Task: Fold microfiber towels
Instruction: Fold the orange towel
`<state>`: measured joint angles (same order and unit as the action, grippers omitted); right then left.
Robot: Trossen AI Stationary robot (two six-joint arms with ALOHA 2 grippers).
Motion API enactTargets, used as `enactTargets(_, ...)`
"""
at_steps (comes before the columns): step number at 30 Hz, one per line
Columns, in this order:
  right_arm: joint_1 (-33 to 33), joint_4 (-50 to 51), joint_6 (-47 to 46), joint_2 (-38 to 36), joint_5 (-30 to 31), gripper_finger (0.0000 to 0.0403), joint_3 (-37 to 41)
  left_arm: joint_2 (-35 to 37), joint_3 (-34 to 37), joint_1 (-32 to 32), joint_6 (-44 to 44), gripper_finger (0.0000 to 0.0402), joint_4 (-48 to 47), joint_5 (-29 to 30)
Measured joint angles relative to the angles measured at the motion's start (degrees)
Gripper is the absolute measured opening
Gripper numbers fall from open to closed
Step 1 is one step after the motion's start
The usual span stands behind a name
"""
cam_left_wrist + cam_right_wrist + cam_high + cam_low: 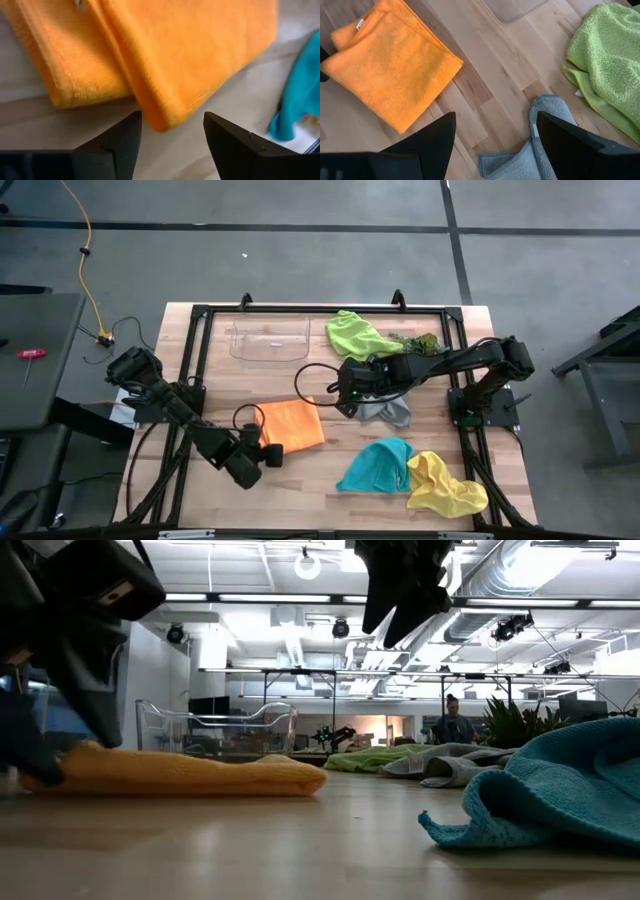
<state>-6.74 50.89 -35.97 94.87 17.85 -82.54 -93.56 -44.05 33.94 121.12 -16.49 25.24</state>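
Fingers of your left gripper stand apart with nothing between them, right at the corner of the folded orange microfiber towel, which lies flat and doubled over on the wooden table; that position suits a release or a tidying nudge. Your right gripper is spread too and empty, hovering over the crumpled grey cloth towel, probably the next pick. Lime green fuzzy towel, teal towel and yellow towel lie rumpled, not yet folded.
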Motion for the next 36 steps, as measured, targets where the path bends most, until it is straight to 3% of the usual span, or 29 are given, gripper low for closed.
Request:
enactTargets(7,0.0,-0.7,-0.1,0.0,0.6,0.0268,0.0,0.0,0.0,0.4,-2.5,0.0193,-0.4,-4.4)
enactTargets(14,0.0,-1.9,-0.2,0.0,1.1,0.0268,0.0,-0.4,0.0,-0.8,1.3,0.0186,-0.2,0.9)
enactTargets(25,0.0,-1.9,-1.5,0.0,1.1,0.0268,0.0,-0.3,0.0,-1.4,1.3,0.0182,1.2,3.0)
enactTargets(29,0.0,-1.9,-1.5,0.0,1.1,0.0268,0.0,-0.1,0.0,-1.2,0.2,0.0157,1.3,2.6)
enactTargets(36,0.0,-1.9,-1.5,0.0,1.1,0.0268,0.0,-0.1,0.0,-0.8,-1.0,0.0074,1.4,2.7)
